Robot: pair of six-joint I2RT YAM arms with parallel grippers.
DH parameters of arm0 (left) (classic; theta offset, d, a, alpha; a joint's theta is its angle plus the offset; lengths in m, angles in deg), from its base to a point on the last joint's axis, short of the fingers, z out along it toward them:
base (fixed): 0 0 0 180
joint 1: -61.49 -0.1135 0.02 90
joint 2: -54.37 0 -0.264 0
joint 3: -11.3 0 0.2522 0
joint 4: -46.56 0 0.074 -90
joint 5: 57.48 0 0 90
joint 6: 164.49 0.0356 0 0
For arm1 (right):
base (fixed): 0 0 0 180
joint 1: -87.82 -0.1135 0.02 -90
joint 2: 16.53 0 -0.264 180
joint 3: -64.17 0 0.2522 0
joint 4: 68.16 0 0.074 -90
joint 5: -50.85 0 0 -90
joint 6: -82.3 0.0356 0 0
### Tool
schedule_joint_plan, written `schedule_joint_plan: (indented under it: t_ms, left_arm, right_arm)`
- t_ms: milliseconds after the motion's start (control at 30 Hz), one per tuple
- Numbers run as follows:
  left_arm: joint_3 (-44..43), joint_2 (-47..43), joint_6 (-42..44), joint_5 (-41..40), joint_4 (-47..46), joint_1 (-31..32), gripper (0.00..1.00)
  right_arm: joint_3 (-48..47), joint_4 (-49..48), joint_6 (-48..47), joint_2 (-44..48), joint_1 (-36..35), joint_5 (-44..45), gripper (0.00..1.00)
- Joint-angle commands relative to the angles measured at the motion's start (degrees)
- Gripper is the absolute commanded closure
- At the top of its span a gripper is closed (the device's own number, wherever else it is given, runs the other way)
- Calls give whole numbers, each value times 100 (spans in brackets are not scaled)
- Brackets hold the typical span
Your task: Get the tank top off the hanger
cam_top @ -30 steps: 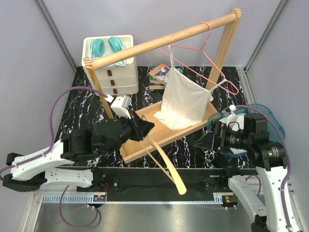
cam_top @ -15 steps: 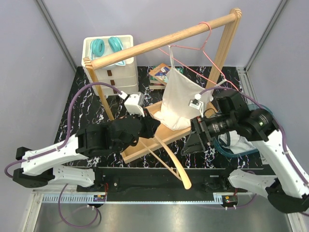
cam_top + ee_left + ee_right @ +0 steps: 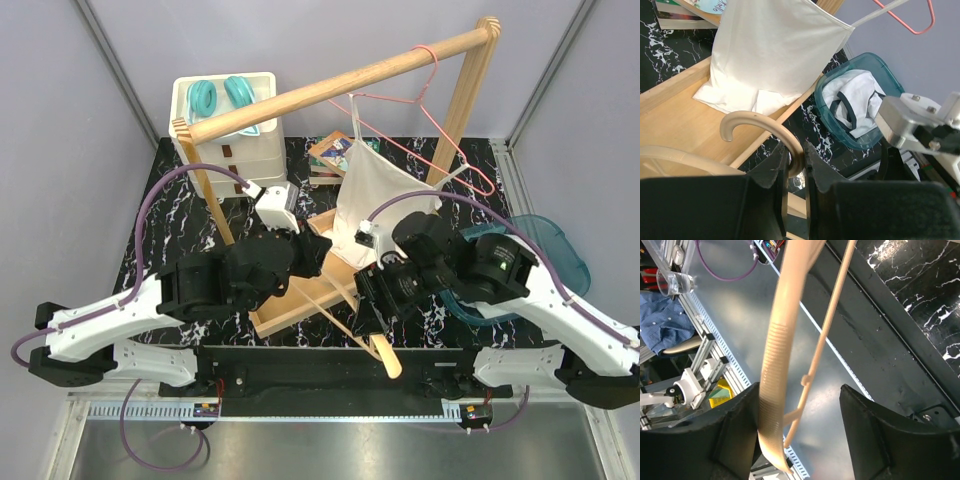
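Note:
A white tank top [image 3: 385, 195] [image 3: 770, 55] hangs from a pink wire hanger [image 3: 420, 100] [image 3: 910, 27] on the wooden rail [image 3: 330, 90]; its hem rests on the rack's base. My left gripper [image 3: 318, 250] [image 3: 796, 150] is shut on the hook of a bare beige plastic hanger [image 3: 378, 348] [image 3: 760, 122]. That hanger slopes down toward the table's near edge. My right gripper [image 3: 372, 300] [image 3: 800, 405] is open around the lower end of the beige hanger's arm [image 3: 780, 350], which lies against one finger. The thin crossbar [image 3: 827, 335] runs between the jaws.
A teal basket [image 3: 545, 245] [image 3: 890, 77] at the right holds a white garment with dark trim [image 3: 855, 97]. A white drawer unit [image 3: 240, 165] stands at the back left, and books [image 3: 330, 155] lie behind the rack. The wooden rack base [image 3: 285, 310] fills the middle.
My right arm has swung left from beside the basket to the beige hanger's lower end, and its jaws have narrowed somewhat. My left arm has carried the hanger's hook a little right.

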Motion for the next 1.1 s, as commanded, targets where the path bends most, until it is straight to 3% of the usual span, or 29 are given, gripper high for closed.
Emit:
schedule_joint_plan:
  t_ms: [0,67,167,200,267,300,367,467,500,567,667,833,1033,1067]
  left_arm:
    - [-304,-28,-46,-295,-148,-2,100]
    - [-348,24,-55,-313,-148,-2,100]
    - [-418,77,-55,-251,-148,-2,100]
    - [-410,77,-55,-234,-148,-2,100]
    - [-357,-10,-73,-137,-157,-2,100]
    - [-331,-46,-81,-102,-175,-2,95]
    - [-226,-142,-108,21,-192,-2,84]
    - [-15,-405,-38,249,-350,-2,58]
    - [56,-572,32,337,-507,-2,44]
    - [283,-757,77,618,-666,-2,35]
    - [626,-1143,33,935,-886,-2,30]
    - [1286,-1924,-204,1461,-1203,-2,30]
    - [2024,-2568,-284,2172,-1493,-2,32]
    - [2156,-2655,-327,2296,-1484,-2,36]
  right_arm:
    - [177,-712,439,61,-526,576,34]
    - [256,-924,536,70,-667,655,42]
    - [415,-1241,765,131,-817,830,69]
    - [476,-1311,861,193,-843,892,83]
    - [494,-1303,932,289,-843,1103,95]
    - [503,-1268,984,420,-835,1190,100]
    - [529,-1259,1037,588,-844,1489,100]
    - [635,-1216,1204,896,-852,1858,100]
    - [643,-1154,1213,992,-844,1938,100]
    - [609,-1066,1213,1028,-844,2113,100]
    - [434,-943,1039,1028,-844,2403,100]
    - [-348,-855,380,625,-843,2912,100]
    - [-1982,-758,-701,-394,-844,3098,100]
    - [-2385,-741,-946,-535,-844,3098,100]
